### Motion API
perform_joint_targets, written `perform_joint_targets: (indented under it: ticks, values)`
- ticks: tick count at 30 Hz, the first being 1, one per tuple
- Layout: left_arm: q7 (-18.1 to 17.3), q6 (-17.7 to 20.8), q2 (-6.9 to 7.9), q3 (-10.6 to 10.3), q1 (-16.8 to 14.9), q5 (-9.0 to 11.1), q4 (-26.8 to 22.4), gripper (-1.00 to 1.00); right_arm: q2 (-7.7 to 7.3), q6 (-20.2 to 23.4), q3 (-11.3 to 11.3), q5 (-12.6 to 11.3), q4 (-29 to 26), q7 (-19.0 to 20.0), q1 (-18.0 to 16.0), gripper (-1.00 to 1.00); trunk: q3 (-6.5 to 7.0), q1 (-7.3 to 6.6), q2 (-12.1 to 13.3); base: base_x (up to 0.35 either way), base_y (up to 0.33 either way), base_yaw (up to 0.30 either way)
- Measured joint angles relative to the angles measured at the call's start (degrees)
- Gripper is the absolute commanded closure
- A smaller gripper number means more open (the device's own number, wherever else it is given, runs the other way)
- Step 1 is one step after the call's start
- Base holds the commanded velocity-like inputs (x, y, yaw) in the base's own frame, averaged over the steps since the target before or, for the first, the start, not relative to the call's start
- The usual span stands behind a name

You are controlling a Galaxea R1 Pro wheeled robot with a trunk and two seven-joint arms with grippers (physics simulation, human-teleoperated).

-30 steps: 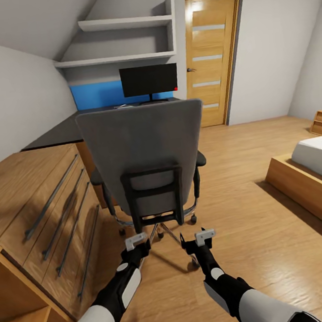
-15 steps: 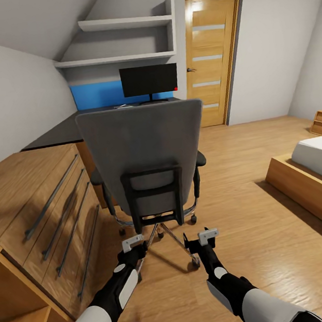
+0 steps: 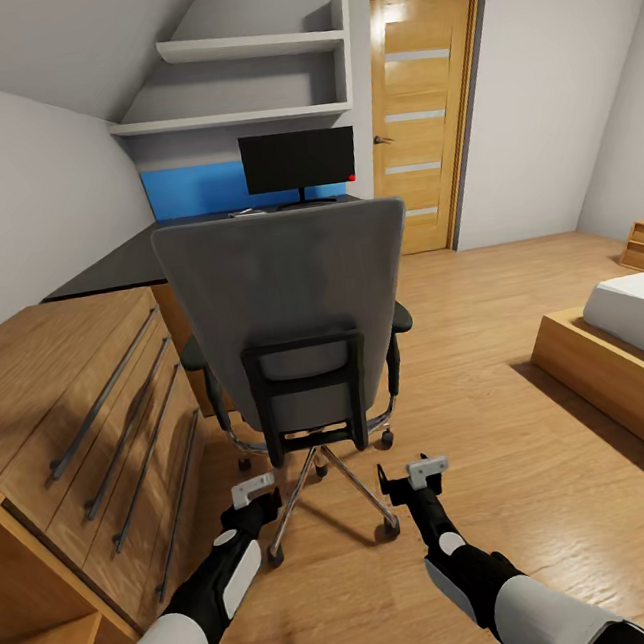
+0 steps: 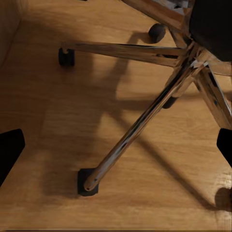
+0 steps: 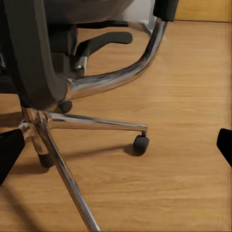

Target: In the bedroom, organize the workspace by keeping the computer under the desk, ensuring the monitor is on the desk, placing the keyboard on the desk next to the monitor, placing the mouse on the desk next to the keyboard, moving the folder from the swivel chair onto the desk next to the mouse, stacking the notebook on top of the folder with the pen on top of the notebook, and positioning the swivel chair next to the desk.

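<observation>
- Head view: swivel chair (image 3: 292, 326) stands with its back to the robot, between it and the desk (image 3: 123, 264). Monitor (image 3: 298, 160) is upright on the desk top against the blue back panel. A small pale object lies on the desk just in front of the monitor stand; too small to identify. Chair back hides the seat, so the folder cannot be confirmed. Left gripper (image 3: 252, 491) and right gripper (image 3: 421, 471) hover low over the wood floor (image 3: 498, 441), either side of the chair's chrome base, touching nothing. A wooden dresser (image 3: 79, 392) flanks the left arm.
- Left wrist view: looks down on a chrome spoke and caster of the chair base. Both finger tips sit at the far edges of the frame, wide apart, nothing between them: released.
- Right wrist view: chair underside, armrest and casters ahead. Fingers (image 5: 9, 152) again spread wide, empty: released.
- Progress, as judged: monitor on the desk counts as done. Keyboard, mouse, folder, notebook, pen and computer unconfirmed. Chair is near the desk but not yet finally placed. Most of the task appears left.
</observation>
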Motion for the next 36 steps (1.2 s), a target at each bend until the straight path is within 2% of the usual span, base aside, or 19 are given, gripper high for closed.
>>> perform_joint_targets:
  ticks: [7,12,13,17,18,20,26,36]
  values:
    - [0.7,4.08,2.29,0.63,-0.01,0.32,0.54,-1.0,-0.62,0.04,-3.42,0.02,-0.05,0.0,0.01,-1.0,0.0,0.0,0.0,0.0,0.0,0.0]
    - [1.14,5.47,3.13,4.85,-0.02,0.96,0.77,-1.0,-1.16,0.06,-5.06,0.03,-0.07,0.0,-0.01,-1.0,0.0,0.0,0.0,0.0,0.0,0.0]
    - [1.19,5.63,3.27,6.93,-0.02,1.12,0.8,-1.0,-1.32,0.12,-5.38,0.02,-0.08,0.0,0.0,-1.0,0.0,0.0,0.0,0.0,0.0,0.0]
    - [1.4,5.76,3.52,11.83,-0.03,1.36,0.85,-1.0,-1.57,0.36,-6.57,0.03,-0.08,-0.01,0.0,-1.0,0.0,0.0,0.0,0.0,0.0,0.0]
    - [1.24,5.82,3.53,13.75,-0.03,1.21,0.83,-1.0,-1.63,0.45,-7.67,0.02,-0.08,-0.01,-0.01,-1.0,0.0,0.0,0.0,0.0,0.0,0.0]
    - [1.08,5.79,3.47,14.77,-0.03,1.13,0.81,-1.0,-1.66,0.51,-8.56,0.03,-0.08,0.0,0.0,-1.0,0.0,0.0,0.0,0.0,0.0,0.0]
    - [0.9,5.51,3.35,15.73,-0.03,1.04,0.78,-1.0,-1.66,0.21,-9.45,0.04,-0.21,0.07,0.0,-1.0,0.0,0.0,0.0,0.0,0.0,0.0]
    - [0.21,5.57,3.4,16.12,-0.03,1.28,0.7,-1.0,-1.71,-0.01,-9.63,0.04,-0.38,0.06,0.01,-1.0,0.0,-0.02,0.0,0.07,0.0,0.0]
